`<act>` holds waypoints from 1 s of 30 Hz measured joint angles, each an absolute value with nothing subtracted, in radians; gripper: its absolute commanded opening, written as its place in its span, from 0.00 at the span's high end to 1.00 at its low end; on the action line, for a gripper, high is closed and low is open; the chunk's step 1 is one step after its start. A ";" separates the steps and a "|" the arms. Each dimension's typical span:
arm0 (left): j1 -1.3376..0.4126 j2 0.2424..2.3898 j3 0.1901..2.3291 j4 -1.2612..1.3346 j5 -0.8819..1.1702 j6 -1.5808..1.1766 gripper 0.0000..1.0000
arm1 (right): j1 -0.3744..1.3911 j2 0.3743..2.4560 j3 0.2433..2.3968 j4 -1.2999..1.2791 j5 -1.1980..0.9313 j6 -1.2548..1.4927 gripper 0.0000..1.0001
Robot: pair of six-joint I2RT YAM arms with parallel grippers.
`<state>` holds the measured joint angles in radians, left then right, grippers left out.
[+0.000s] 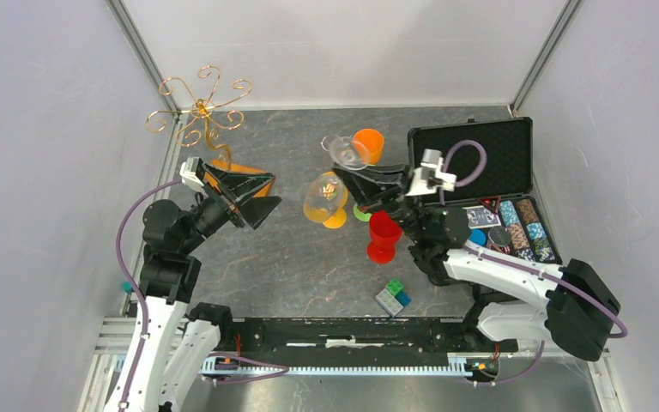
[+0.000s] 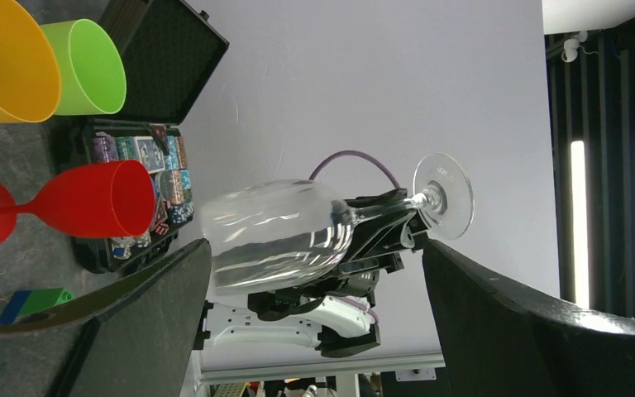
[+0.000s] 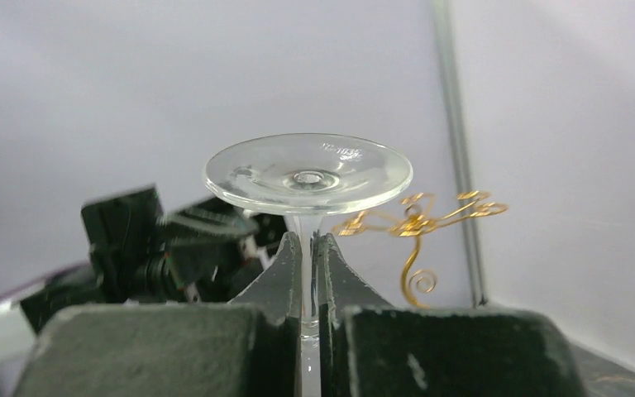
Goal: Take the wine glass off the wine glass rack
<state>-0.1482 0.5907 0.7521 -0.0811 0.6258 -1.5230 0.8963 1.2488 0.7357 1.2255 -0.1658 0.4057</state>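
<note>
My right gripper [image 1: 343,175] is shut on the stem of the clear wine glass [image 1: 346,152], which hangs foot up and bowl down above the middle of the table. In the right wrist view the stem runs between the gripper's [image 3: 307,241] two fingers, with the foot of the wine glass [image 3: 307,175] just above them. The gold wire wine glass rack [image 1: 202,107] stands at the back left on its orange base, with no glass on it. My left gripper [image 1: 269,194] is open near the rack's base, apart from the glass. In its wrist view the wine glass [image 2: 277,231] lies beyond the wide-open left gripper [image 2: 314,248].
A red goblet [image 1: 383,233], an orange cup [image 1: 367,144] and a green glass [image 2: 87,66] stand under and around the held glass. An open black case [image 1: 472,154] with poker chips sits at the right. Small green and blue blocks [image 1: 392,297] lie near the front.
</note>
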 measured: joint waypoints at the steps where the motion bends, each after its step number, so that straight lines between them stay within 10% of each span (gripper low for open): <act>1: -0.148 0.588 0.746 -0.080 0.626 -1.520 0.00 | 0.896 1.233 0.711 1.264 -0.119 0.413 1.00; 30: -0.186 0.549 0.624 0.144 0.603 -1.765 0.07 | 0.934 1.411 0.753 1.457 0.194 0.692 1.00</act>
